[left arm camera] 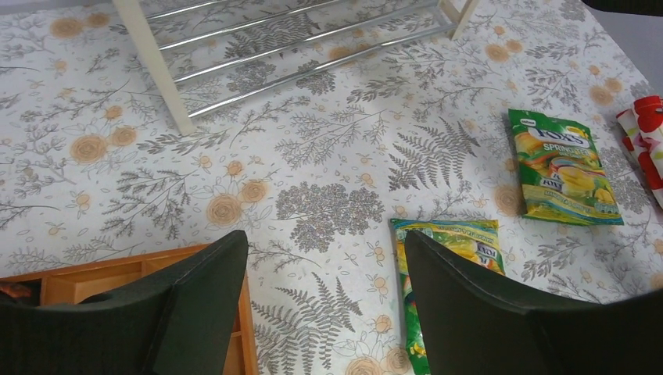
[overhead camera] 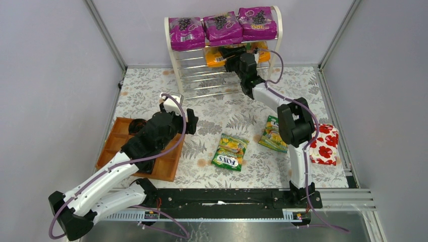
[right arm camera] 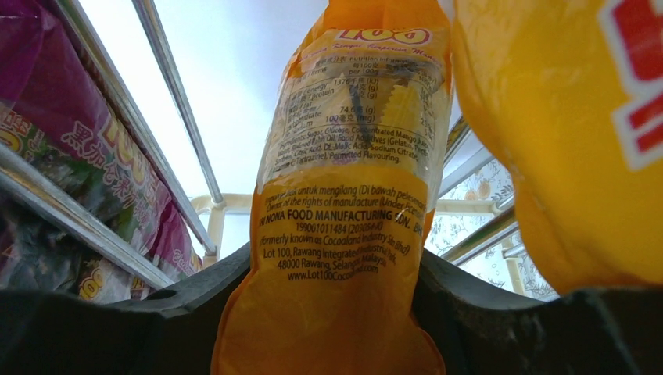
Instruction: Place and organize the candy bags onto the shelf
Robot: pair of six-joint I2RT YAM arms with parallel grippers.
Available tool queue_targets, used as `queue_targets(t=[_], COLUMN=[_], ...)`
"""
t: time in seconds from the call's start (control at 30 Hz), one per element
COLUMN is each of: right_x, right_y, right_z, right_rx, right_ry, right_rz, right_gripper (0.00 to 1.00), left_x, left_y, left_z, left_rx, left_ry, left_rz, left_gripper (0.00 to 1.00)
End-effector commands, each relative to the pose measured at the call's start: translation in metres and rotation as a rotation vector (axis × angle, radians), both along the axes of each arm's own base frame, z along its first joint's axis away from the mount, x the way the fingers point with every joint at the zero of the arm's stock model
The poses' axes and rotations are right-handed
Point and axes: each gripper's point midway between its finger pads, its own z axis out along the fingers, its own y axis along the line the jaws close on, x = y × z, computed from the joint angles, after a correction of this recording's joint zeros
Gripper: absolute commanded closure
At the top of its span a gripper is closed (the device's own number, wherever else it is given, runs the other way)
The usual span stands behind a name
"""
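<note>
The white shelf [overhead camera: 172, 65] stands at the back of the table. Three purple candy bags [overhead camera: 222, 27] lie side by side on its top tier. My right gripper [overhead camera: 233, 56] reaches into the tier below and is part open around an orange candy bag [right arm camera: 352, 195], which stands upright between the jaws. A second orange bag [right arm camera: 563, 117] sits just to its right. Two green-yellow FOXS bags [overhead camera: 230, 152] [overhead camera: 272, 134] lie flat on the floral cloth. My left gripper [left arm camera: 324, 258] hangs open and empty above the cloth, left of the nearer green bag [left arm camera: 449, 242].
A brown wooden tray [overhead camera: 118, 133] lies at the left under my left arm. A white bag with red flowers [overhead camera: 325, 143] rests at the right edge beside the right arm. Grey walls close in on both sides.
</note>
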Motion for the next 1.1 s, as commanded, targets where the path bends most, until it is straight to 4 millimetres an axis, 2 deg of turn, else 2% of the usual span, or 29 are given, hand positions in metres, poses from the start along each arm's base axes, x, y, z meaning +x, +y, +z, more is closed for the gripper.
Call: queue_targets(t=[0.0,0.27,0.47,0.83,0.9,1.07], right_x=[-0.01,-0.016,-0.014,-0.054,-0.058,-0.066], right_y=[-0.013,-0.004,-0.017,-0.035,-0.036,-0.036], right_z=[0.077,0.082,0.053,0.043,0.041,0.029], right_rx=[0.077,-0.041,-0.154,-0.22,-0.225,-0.221], right_ry=[-0.169,-0.19,-0.117,-0.079,-0.071,-0.052], right_rz=[-0.06,-0.076,-0.137,-0.115,-0.104,-0.085], right_gripper=[0.44,0.41,0.33,0.12,0.01,0.01], left_x=[0.003,0.003,0.002,0.002,0.002,0.002], left_y=[0.008,0.007,0.007,0.006,0.006,0.005], left_z=[0.01,0.009,0.01,0.01,0.009,0.009], left_rx=[-0.014,-0.015,-0.022,-0.026,-0.026,-0.025], left_ry=[-0.042,-0.04,-0.045,-0.046,-0.045,-0.043], left_rz=[0.047,0.043,0.039,0.033,0.033,0.033], left_gripper=[0.22,0.21,0.21,0.2,0.2,0.2])
